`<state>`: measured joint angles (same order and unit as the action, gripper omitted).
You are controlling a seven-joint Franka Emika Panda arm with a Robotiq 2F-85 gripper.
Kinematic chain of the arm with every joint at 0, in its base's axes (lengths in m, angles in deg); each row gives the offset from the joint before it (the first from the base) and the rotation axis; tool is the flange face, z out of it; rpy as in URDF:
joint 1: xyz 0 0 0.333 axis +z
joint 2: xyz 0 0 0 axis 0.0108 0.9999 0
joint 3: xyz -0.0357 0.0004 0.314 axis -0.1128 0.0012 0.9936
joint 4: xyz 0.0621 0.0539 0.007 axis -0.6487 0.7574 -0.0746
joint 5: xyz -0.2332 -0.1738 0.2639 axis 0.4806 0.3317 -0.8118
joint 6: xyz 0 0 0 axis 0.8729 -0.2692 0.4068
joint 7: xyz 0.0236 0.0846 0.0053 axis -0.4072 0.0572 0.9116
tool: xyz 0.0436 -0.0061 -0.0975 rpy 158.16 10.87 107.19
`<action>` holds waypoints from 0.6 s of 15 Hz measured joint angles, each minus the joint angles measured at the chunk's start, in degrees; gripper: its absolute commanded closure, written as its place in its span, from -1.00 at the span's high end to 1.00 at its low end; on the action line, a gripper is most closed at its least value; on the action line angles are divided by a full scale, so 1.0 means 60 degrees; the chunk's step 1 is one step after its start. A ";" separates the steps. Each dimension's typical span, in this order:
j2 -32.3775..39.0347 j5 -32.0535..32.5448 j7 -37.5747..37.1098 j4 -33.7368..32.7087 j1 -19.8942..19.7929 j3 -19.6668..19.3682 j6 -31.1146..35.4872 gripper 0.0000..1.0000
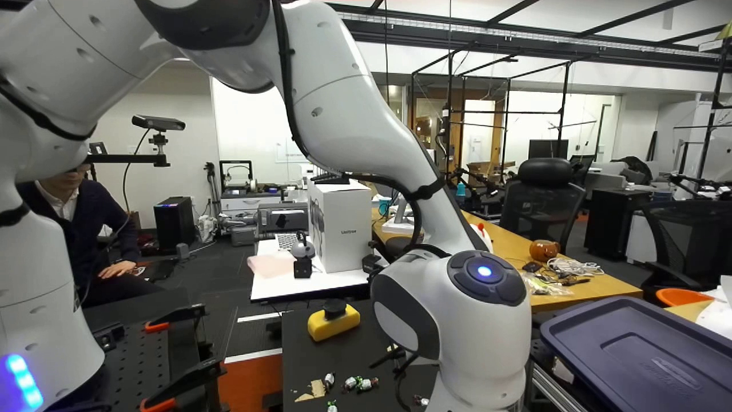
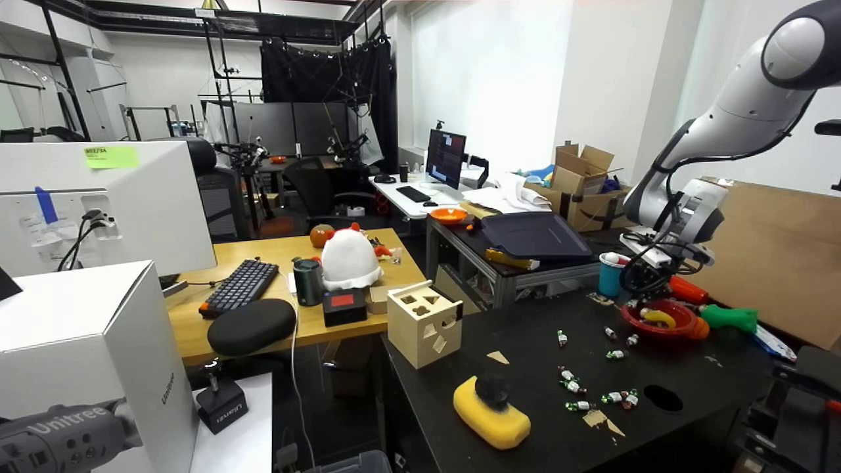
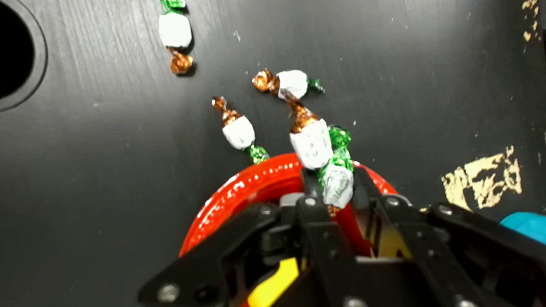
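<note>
Tabletop (image 2: 519,315), black and broad, spreads across the lower right of an exterior view. The white robot arm (image 2: 729,131) slants down from the upper right corner of that frame. A dark blue lid (image 1: 635,355) lies at the lower right of an exterior view. A wooden box (image 2: 420,335) with cut-out holes stands on the tabletop near the middle of the frame. The gripper (image 3: 335,177) occupies the lower right of the wrist view; its jaws are narrow, with two wrapped candies (image 3: 313,145) pinched between the fingertips. This held pair sits just right of center there, overlapping each other. Below and behind the pair shows a red bowl (image 3: 230,187); whether the gripper touches its rim cannot be told. A yellow object with a black top (image 2: 491,420) rests at the lower middle of an exterior view. At the right of that frame, a blue cup (image 2: 610,279) stands near the bowl. Loose candies lie about: one (image 3: 175,32) at the upper left of the wrist view, another (image 3: 294,83) above the held pair, a third (image 3: 239,132) just beside the bowl.
</note>
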<state>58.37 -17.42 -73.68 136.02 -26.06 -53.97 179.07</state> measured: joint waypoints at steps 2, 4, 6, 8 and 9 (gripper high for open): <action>0.0000 -0.0088 -0.0058 0.0097 0.0010 -0.0262 0.0030 -0.88; 0.0000 -0.0171 -0.0113 0.0168 0.0035 -0.0457 0.0104 -0.88; 0.0000 -0.0236 -0.0164 0.0197 0.0049 -0.0562 0.0194 -0.88; 0.0000 -0.0260 -0.0367 0.0220 0.0089 -0.0630 0.0299 -0.88; 0.0000 -0.0265 -0.0516 0.0243 0.0131 -0.0666 0.0384 -0.88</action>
<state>58.37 -19.01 -76.78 137.48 -25.27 -57.96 181.38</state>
